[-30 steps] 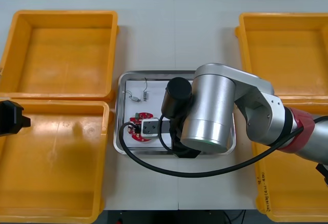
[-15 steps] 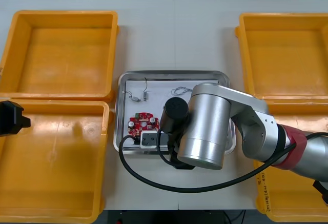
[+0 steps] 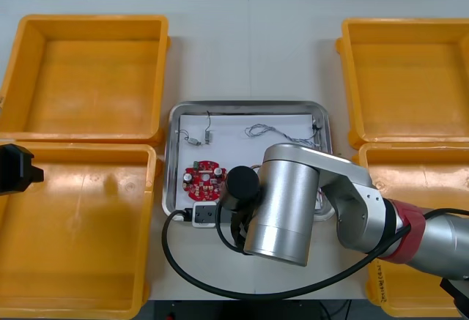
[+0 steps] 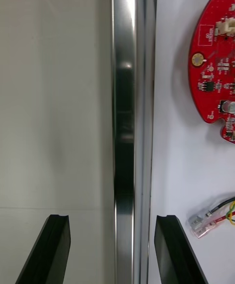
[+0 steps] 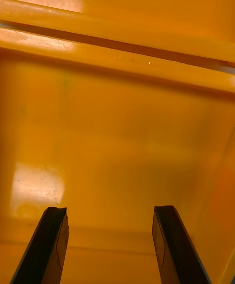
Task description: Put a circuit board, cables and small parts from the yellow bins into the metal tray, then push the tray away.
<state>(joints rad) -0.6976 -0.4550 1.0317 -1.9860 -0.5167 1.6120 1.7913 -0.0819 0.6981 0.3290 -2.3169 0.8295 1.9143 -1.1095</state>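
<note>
Straddling the metal tray's (image 3: 249, 105) near rim: right gripper (image 4: 110, 225), fingers spread, one over the tray's white inside, one outside, pinching nothing; inside the tray: round red circuit board (image 3: 205, 177) by that rim, small metal parts (image 3: 199, 139) and twisted cable (image 3: 275, 131) toward the far rim; left of the tray, over a yellow bin (image 3: 73, 276): left gripper (image 5: 110, 215), fingers apart.

Front camera: mounted above the arms, facing steeply down, covering the whole table (image 3: 249, 49).

Right wrist camera: close above the metal tray (image 4: 128, 117), whose rim runs between the fingers of the right gripper (image 4: 111, 218). It shares the tray rim and the round red circuit board (image 4: 215, 63) with the front view.

Left wrist camera: close, facing the inside of a yellow bin (image 5: 117, 132) ahead of the left gripper (image 5: 110, 210).
</note>
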